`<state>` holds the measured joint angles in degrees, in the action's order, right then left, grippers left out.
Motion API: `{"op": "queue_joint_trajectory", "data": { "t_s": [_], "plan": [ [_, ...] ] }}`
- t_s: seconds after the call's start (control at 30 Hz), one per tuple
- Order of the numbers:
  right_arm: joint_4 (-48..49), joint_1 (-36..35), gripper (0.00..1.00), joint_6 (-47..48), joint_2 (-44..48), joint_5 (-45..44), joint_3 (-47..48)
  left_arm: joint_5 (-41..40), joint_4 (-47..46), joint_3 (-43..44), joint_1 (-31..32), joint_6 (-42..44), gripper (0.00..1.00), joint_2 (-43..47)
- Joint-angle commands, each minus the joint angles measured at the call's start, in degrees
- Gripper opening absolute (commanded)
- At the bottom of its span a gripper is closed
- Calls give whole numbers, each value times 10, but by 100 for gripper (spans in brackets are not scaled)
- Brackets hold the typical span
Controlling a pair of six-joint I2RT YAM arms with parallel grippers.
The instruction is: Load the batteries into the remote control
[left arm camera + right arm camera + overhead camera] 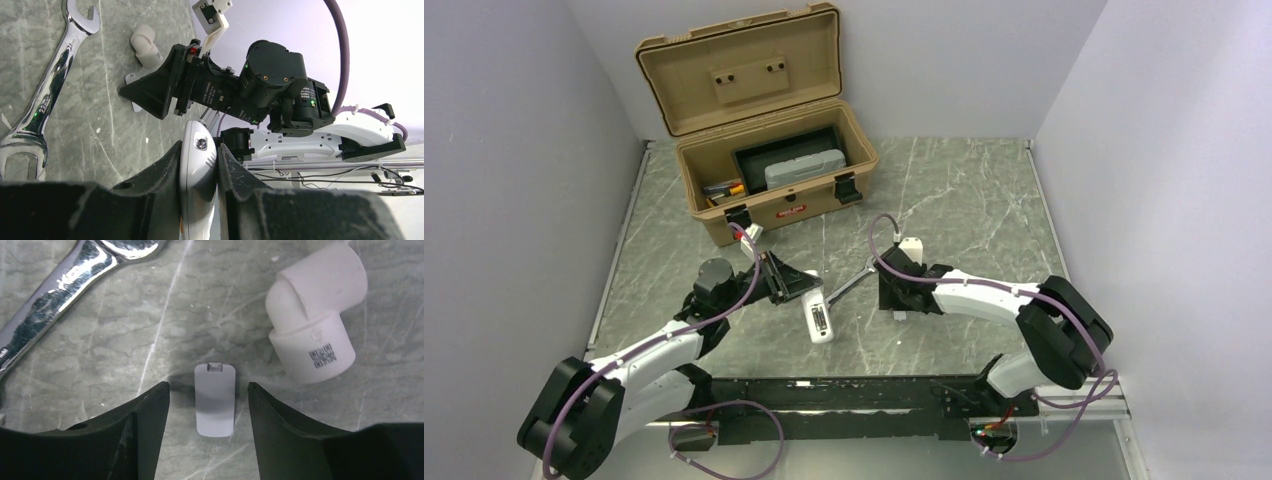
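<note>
My left gripper (799, 290) is shut on the remote control (820, 322), a slim white bar with rounded ends. In the left wrist view its rounded end (198, 160) stands clamped between the two pads, tilted above the table. My right gripper (207, 385) is open and low over the table. A small white curved plastic cover (215, 400) lies flat between its fingers, touching neither. The same gripper (892, 308) sits just right of the wrench in the top view. I cannot make out any batteries for certain.
A silver open-ended wrench (849, 285) lies between the two grippers. A white pipe elbow (312, 310) lies just beyond the right gripper. An open tan toolbox (774, 180) stands at the back left, holding a black tray, a grey case and small orange and yellow items (724, 188).
</note>
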<state>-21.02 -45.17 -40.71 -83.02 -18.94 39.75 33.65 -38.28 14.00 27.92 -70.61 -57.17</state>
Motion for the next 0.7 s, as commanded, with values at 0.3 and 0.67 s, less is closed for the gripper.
{"op": "queue_joint_trajectory", "data": {
  "t_s": [0.3, 0.67],
  "plan": [
    [92, 20, 62, 41, -11, 64, -15, 13, -26, 5, -8, 7, 0, 4],
    [132, 20, 59, 81, -8, 159, -16, 13, -17, 1, -12, 9, 0, 13]
  ]
}}
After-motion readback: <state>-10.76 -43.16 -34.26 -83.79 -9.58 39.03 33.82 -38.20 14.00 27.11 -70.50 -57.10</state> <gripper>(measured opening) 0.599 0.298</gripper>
